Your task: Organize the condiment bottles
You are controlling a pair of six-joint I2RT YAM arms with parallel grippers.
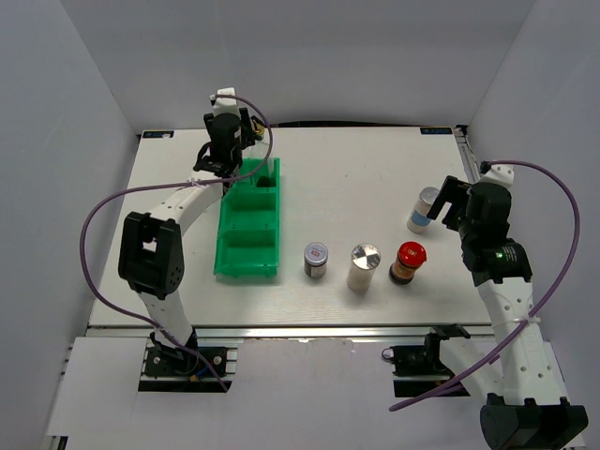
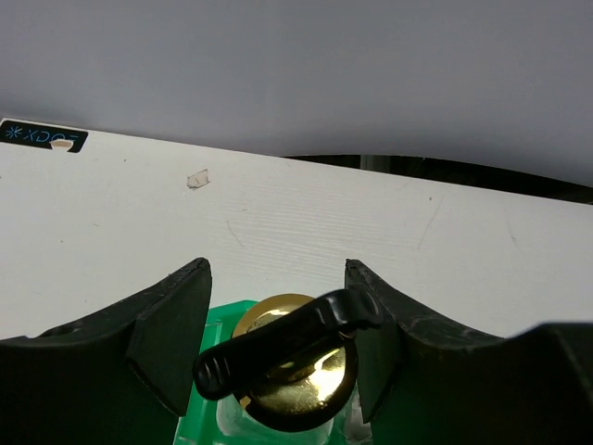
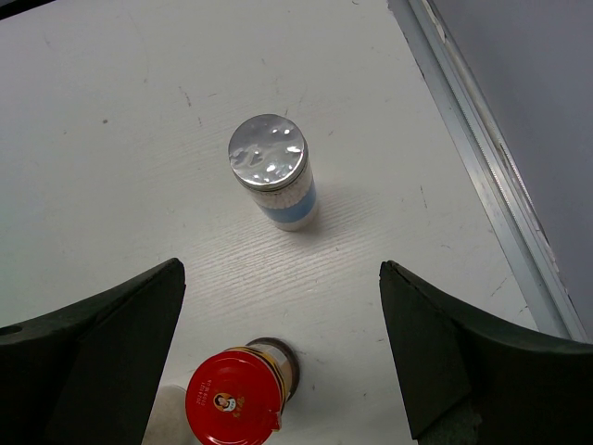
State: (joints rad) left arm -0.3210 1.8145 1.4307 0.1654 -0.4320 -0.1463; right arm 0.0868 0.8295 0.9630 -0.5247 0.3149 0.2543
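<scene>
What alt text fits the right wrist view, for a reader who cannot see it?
The right gripper, jaws wide open, looks down at a blue-labelled white jar with a silver lid standing on the white table. A red-lidded brown jar stands nearer the camera, apart from it.

Both arms out, both tools open

Left arm (image 1: 173,211) folds at the elbow and stretches up the left side toward the far edge of the worktop (image 1: 375,169). Its wrist holds the left tool (image 2: 278,283) nearly level, fingers (image 2: 171,334) parted a moderate way. Right arm (image 1: 506,291) rises along the right side, and the right tool (image 3: 280,273) is angled down and inward, jaws spread wide with nothing gripped.
</scene>
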